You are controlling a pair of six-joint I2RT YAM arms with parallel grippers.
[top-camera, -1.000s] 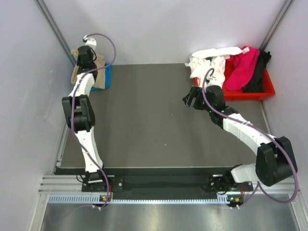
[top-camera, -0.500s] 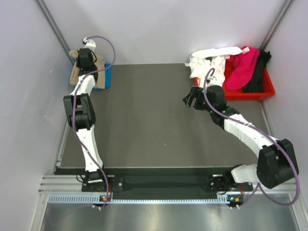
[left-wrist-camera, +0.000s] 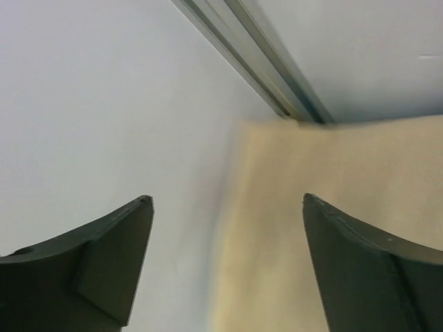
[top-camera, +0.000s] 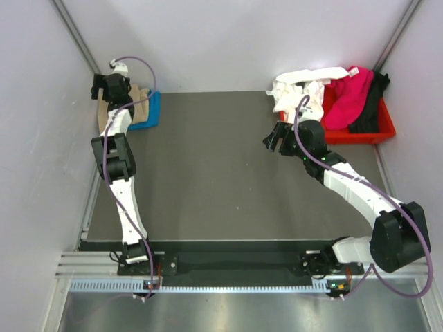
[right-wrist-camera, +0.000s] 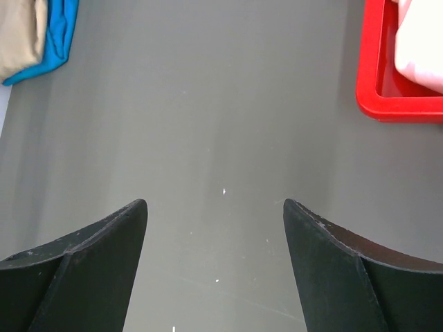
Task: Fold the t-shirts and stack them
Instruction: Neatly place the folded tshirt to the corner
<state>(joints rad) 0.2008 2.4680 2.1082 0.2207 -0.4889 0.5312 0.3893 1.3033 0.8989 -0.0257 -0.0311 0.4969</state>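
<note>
A folded tan t-shirt point(top-camera: 140, 105) lies on a folded blue t-shirt point(top-camera: 154, 111) at the table's far left corner. My left gripper point(top-camera: 100, 87) hovers open at the tan shirt's left edge beside the wall, holding nothing. In the left wrist view the left gripper point(left-wrist-camera: 226, 199) spans the tan cloth point(left-wrist-camera: 332, 235) and the wall. White point(top-camera: 303, 87), magenta point(top-camera: 348, 98) and black point(top-camera: 370, 104) t-shirts are heaped in the red tray point(top-camera: 381, 130). My right gripper point(top-camera: 274, 140) hangs open and empty over bare table, left of the tray. The right wrist view shows this gripper point(right-wrist-camera: 214, 203), the blue shirt point(right-wrist-camera: 59, 38) and the tray point(right-wrist-camera: 387, 90).
White walls enclose the table on the left, back and right. An aluminium corner post point(left-wrist-camera: 270, 76) stands just behind the stacked shirts. The dark grey table top point(top-camera: 208, 173) stretches between the two arms.
My left gripper has opened and let go of the tan shirt, then shifted left toward the wall. The tan shirt has settled flat on the blue one. The right arm has barely moved.
</note>
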